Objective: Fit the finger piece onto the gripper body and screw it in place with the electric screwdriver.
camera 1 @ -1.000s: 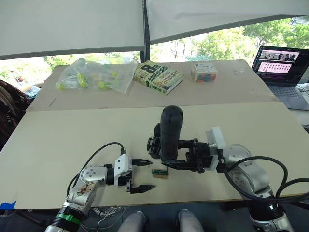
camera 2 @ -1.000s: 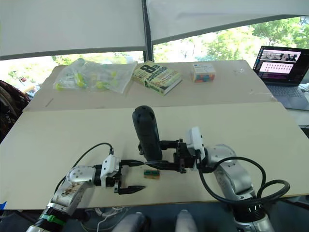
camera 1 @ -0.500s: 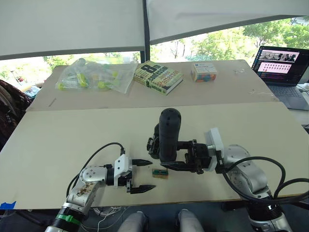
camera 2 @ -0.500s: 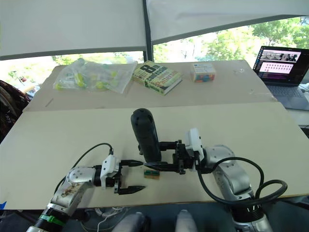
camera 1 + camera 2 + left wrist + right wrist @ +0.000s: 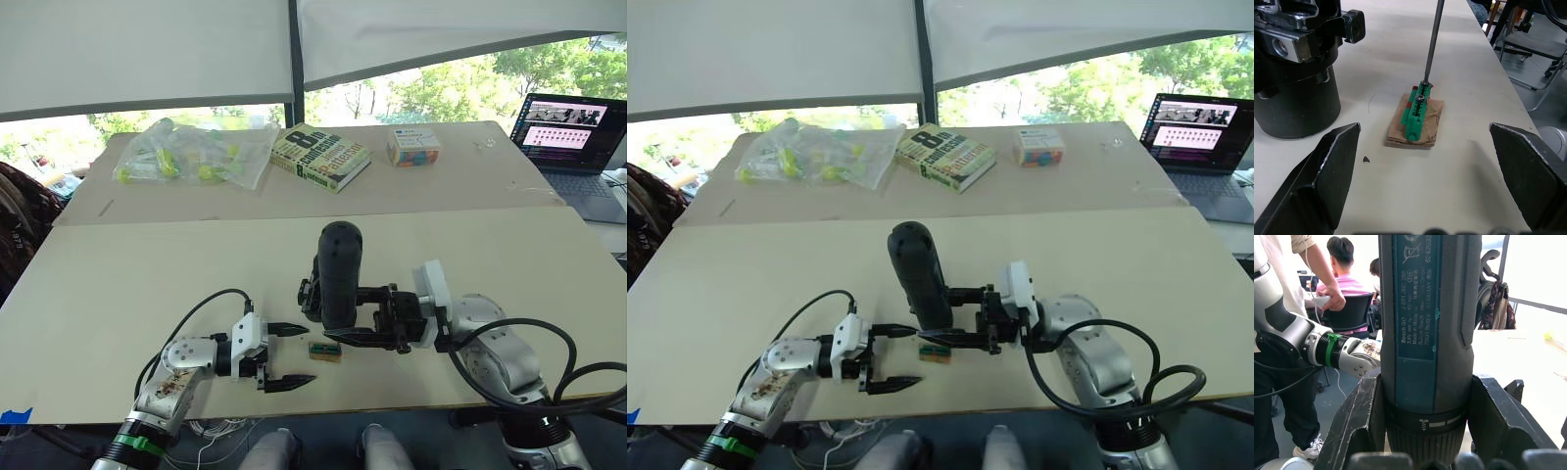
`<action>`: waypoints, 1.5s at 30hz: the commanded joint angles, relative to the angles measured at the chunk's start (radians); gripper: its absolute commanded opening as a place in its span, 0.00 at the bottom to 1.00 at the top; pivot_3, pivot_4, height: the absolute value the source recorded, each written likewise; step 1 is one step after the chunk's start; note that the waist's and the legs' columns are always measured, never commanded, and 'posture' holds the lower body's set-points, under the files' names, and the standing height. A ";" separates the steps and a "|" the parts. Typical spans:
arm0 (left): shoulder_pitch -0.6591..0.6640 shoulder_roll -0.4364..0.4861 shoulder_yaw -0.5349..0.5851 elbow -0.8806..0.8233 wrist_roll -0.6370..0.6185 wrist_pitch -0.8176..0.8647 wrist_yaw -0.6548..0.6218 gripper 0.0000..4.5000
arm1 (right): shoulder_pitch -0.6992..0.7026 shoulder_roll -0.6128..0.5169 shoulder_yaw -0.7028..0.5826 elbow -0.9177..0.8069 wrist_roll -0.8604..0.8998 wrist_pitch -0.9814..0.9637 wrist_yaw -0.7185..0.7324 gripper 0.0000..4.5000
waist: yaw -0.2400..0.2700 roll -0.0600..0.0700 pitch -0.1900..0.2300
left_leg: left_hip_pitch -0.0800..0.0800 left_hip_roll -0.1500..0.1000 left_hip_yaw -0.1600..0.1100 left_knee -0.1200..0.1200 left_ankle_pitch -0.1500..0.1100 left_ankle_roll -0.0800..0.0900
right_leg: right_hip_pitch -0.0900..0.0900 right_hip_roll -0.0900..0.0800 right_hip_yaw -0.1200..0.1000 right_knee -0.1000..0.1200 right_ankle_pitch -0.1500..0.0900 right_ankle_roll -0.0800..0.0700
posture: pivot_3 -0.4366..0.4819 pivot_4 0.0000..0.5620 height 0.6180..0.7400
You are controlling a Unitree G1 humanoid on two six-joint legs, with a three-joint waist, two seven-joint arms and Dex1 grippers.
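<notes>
Screwdriver [image 5: 339, 271], one, stands upright near the table's [image 5: 118, 294] front edge, clamped in the right gripper [image 5: 364, 318]; its bit touches one green holder [image 5: 1418, 108] on a brown pad. Left gripper [image 5: 286, 354] rests beside it, jaws spread, empty. One gripper body [image 5: 1295, 63] stands adjacent.

A pale wooden table [image 5: 118, 294] stands near, a second table [image 5: 460, 176] just behind it, under wide windows [image 5: 441, 83] with white blinds [image 5: 147, 49] drawn partway and green trees outside in daylight. At far right sits an open laptop [image 5: 573, 137]; black office chairs [image 5: 1349, 316] stand in the room.
</notes>
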 commanded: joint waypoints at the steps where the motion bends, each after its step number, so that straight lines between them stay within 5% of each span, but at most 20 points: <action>1: 0.002 0.004 0.008 -0.008 -0.010 -0.004 0.000 1.00 | -0.009 0.002 -0.010 -0.026 0.023 -0.009 -0.001 0.42 | 0.000 0.000 0.000 | 0.000 0.000 0.000 0.000 0.000 0.000 | 0.000 0.000 0.000 0.000 0.000 0.000 | 0.48 0.27 1.00; 17: 0.028 0.047 0.086 -0.073 -0.087 -0.014 -0.027 1.00 | -0.041 -0.034 -0.089 -0.103 0.137 0.036 -0.029 0.42 | 0.002 0.000 0.000 | -0.001 0.000 0.000 0.000 0.000 0.000 | -0.001 0.000 0.000 -0.001 0.000 0.000 | 0.48 0.27 1.00; 26: 0.063 0.133 0.214 -0.210 -0.259 0.100 -0.051 1.00 | -0.081 -0.122 -0.199 -0.082 0.232 0.090 -0.004 0.42 | 0.000 -0.001 0.001 | -0.001 0.001 0.000 -0.001 0.000 0.000 | -0.001 0.000 0.000 -0.001 0.000 0.000 | 0.48 0.27 1.00; 32: 0.037 0.171 0.312 -0.233 -0.376 0.230 -0.023 1.00 | -0.183 -0.130 -0.247 -0.031 0.284 0.162 -0.060 0.42 | -0.001 -0.001 0.001 | -0.001 0.002 0.001 -0.001 0.000 0.000 | -0.001 0.001 0.000 -0.001 0.000 0.000 | 0.48 0.27 1.00; 45: -0.047 0.182 0.370 -0.209 -0.417 0.338 -0.002 1.00 | -0.412 -0.039 -0.235 0.112 0.316 0.259 -0.131 0.42 | -0.002 -0.002 0.001 | -0.002 0.003 0.001 -0.002 0.000 -0.001 | -0.003 0.002 0.000 -0.002 0.001 -0.002 | 0.48 0.27 1.00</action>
